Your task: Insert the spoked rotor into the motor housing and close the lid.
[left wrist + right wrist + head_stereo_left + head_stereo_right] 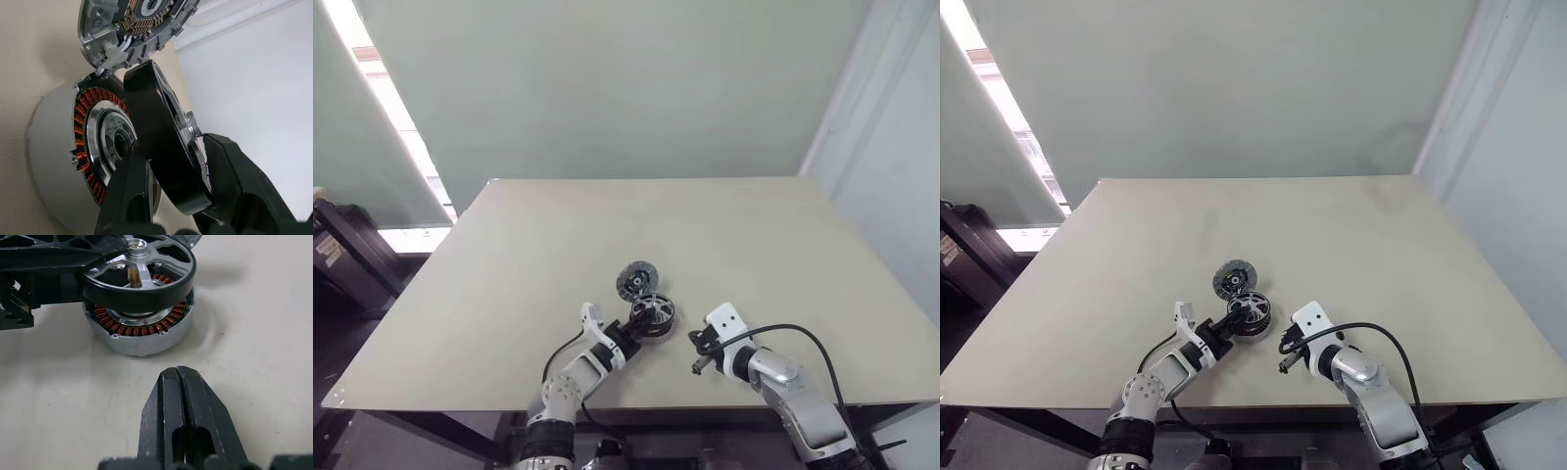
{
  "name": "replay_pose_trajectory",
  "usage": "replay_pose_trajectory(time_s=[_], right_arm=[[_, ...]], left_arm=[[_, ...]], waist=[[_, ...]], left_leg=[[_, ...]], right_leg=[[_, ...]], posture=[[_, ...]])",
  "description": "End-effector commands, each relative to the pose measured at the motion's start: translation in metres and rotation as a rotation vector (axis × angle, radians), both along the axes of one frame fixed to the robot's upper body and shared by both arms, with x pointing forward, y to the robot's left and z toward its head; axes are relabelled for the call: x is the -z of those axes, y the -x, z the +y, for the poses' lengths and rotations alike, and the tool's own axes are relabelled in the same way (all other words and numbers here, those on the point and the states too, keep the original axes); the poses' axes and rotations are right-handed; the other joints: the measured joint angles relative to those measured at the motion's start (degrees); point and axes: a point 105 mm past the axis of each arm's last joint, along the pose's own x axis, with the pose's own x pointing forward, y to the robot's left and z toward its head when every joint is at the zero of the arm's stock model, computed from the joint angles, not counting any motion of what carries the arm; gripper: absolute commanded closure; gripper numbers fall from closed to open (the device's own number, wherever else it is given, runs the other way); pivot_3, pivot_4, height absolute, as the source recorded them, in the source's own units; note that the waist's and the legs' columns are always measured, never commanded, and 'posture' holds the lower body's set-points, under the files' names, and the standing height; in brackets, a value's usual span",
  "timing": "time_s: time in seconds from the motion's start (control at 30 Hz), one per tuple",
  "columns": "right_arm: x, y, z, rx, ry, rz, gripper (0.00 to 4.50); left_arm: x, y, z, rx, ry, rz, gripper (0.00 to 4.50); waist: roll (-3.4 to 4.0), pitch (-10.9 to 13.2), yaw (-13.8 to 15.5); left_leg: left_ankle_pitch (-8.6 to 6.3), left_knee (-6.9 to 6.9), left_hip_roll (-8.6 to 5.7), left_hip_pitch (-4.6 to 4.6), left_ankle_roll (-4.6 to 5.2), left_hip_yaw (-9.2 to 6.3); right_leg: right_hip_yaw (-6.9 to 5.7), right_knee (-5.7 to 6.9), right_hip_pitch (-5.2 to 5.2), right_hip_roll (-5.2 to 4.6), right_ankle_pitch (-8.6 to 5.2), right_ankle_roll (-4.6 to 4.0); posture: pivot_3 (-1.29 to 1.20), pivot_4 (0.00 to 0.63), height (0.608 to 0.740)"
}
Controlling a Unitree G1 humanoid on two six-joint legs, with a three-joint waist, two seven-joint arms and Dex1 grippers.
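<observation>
Hovering over the motor housing (139, 330), the spoked rotor (142, 281) sits pinched between the two black fingers (129, 196) of the left end effector (639, 327), rim clamped on both sides. Tilted rather than flat on the copper windings, nearest edge close to the housing rim; contact hard to judge from the right wrist view. Partly hidden behind the rotor: the far half of the housing's windings. Cut off at the frame edge in the left wrist view: the lid (137, 27), propped just beyond the housing, its inner face with fine copper-coloured segments on show. From the head views, lid (633, 280) tilted up off the counter (509, 274), just behind the housing and rotor, near the front middle. Right end effector (697, 368) low over the counter, just to the right of the housing, fingers pressed together with nothing between them, tips apart from the housing. Fine detail of spokes too small to count in the head views. Tally: one rotor, one housing, one lid, two end effectors, one counter.
</observation>
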Motion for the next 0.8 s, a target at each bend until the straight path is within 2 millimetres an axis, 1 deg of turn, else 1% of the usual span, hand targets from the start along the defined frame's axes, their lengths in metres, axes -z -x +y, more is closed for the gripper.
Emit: replay_pose_trajectory(time_s=[0.03, 0.33, 0.53, 0.8], right_arm=[[-0.018, -0.004, 0.003, -0.008, -0.027, -0.062, 4.50], [-0.019, -0.006, 0.003, -0.005, -0.029, -0.067, 4.50], [-0.019, -0.006, 0.002, 0.000, -0.028, -0.067, 4.50], [-0.019, -0.007, 0.002, 0.000, -0.029, -0.071, 4.50]], left_arm=[[-0.009, -0.003, 0.005, -0.014, 0.003, -0.042, 3.32], [-0.005, -0.002, 0.006, -0.016, -0.018, -0.032, 3.32], [-0.002, -0.004, 0.011, -0.034, -0.034, -0.025, 3.32], [0.002, -0.005, 0.009, -0.038, -0.063, -0.017, 3.32]], waist=[[0.00, 0.0, 0.0], [0.00, 0.0, 0.0], [0.00, 0.0, 0.0], [0.00, 0.0, 0.0]], left_leg=[[0.00, 0.00, 0.00, 0.00, 0.00, 0.00], [0.00, 0.01, 0.00, 0.01, 0.00, 0.00], [0.00, 0.04, 0.00, 0.02, 0.00, 0.00], [0.00, 0.09, 0.00, 0.06, 0.00, 0.00]], right_leg=[[0.00, 0.00, 0.00, 0.00, 0.00, 0.00], [0.00, 0.02, 0.01, 0.00, 0.01, 0.00], [0.00, 0.05, 0.03, 0.00, 0.01, 0.00], [0.00, 0.08, 0.08, 0.01, 0.02, -0.01]], posture=[[0.00, 0.000, 0.740], [0.00, 0.000, 0.740], [0.00, 0.000, 0.740], [0.00, 0.000, 0.740]])
